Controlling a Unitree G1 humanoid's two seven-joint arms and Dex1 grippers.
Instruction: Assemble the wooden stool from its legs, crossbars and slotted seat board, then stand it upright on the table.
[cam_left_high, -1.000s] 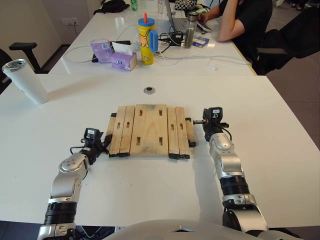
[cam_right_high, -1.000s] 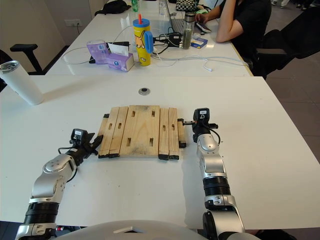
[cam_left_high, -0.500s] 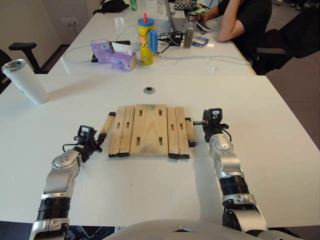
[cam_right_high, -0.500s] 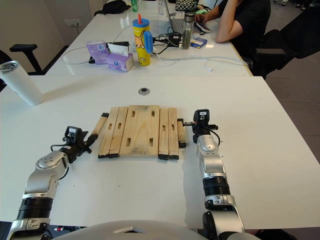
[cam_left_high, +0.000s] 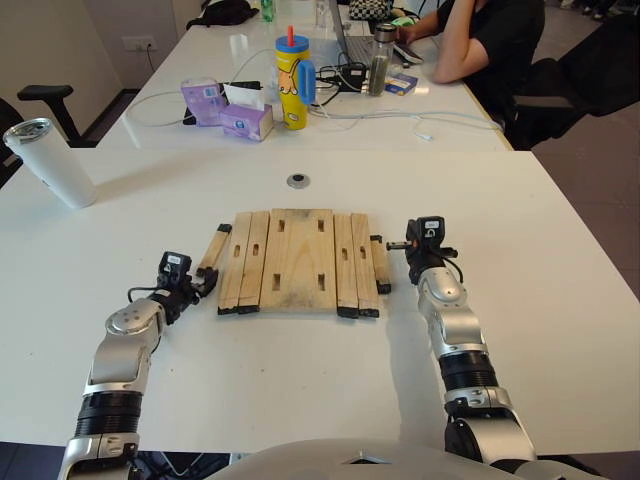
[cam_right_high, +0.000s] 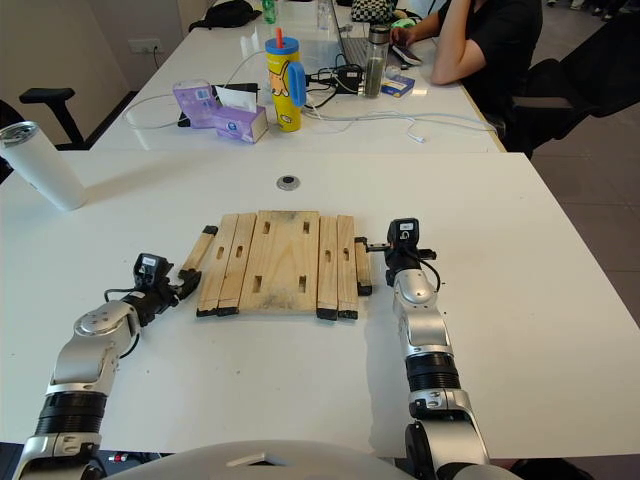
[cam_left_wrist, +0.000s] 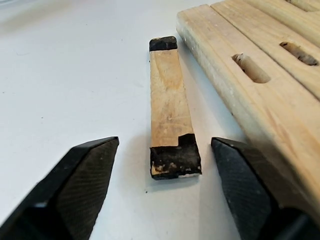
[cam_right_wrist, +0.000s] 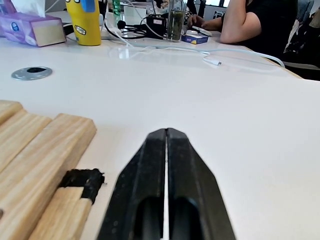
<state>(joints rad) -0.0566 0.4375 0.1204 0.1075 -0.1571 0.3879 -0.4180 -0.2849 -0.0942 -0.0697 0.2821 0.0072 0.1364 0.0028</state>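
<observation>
The slotted seat board lies flat mid-table, with long wooden slats lined up against both of its sides. A short crossbar with black ends lies apart on the left, slightly slanted. My left gripper is open at the crossbar's near end. In the left wrist view the fingers flank that black end without touching. Another short crossbar rests on the right. My right gripper is shut and empty just beside the far black end of that bar.
A white tumbler stands far left, and a metal grommet sits behind the boards. A yellow cup, purple tissue packs and cables crowd the far table. Bare tabletop lies in front of the boards.
The left crossbar was pulled away from the slats and now lies apart. My left gripper drew back to the left, then edged toward the bar's end. The right arm stayed still.
</observation>
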